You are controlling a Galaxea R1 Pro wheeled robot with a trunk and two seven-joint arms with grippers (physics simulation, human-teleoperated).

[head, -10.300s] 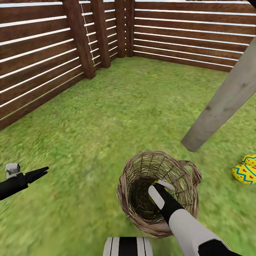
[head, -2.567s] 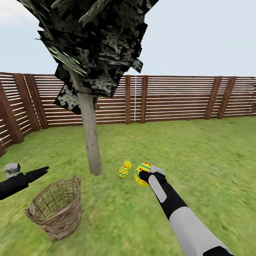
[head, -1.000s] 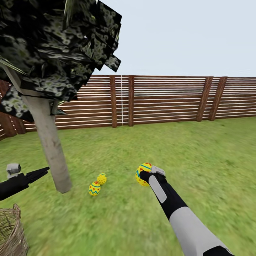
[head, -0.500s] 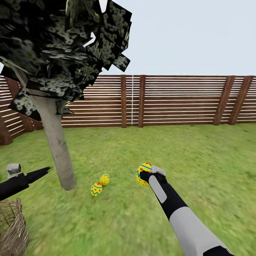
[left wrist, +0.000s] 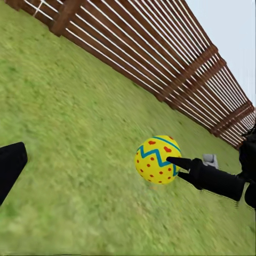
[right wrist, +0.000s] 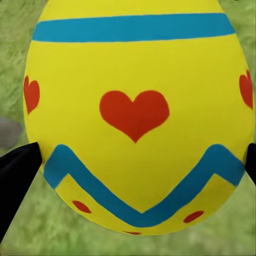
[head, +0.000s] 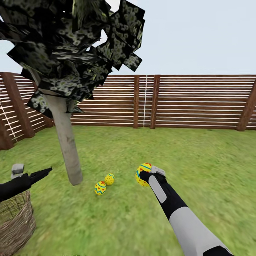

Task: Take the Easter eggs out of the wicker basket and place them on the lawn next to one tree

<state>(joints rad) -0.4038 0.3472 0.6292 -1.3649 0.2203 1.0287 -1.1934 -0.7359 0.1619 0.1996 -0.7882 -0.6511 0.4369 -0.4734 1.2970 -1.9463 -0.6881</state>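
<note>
While the right gripper (head: pixel 143 176) pinches 1 Easter egg (head: pixel 142 174) above the lawn (head: pixel 199 160), 2 other eggs (head: pixel 104 184) lie on the grass just beside the tree (head: pixel 67 149) — touching or nearly so. At the head view's lower left stands the wicker basket (head: pixel 16 220), with the left gripper (head: pixel 44 172) above its rim, fingers spread wide open.
</note>
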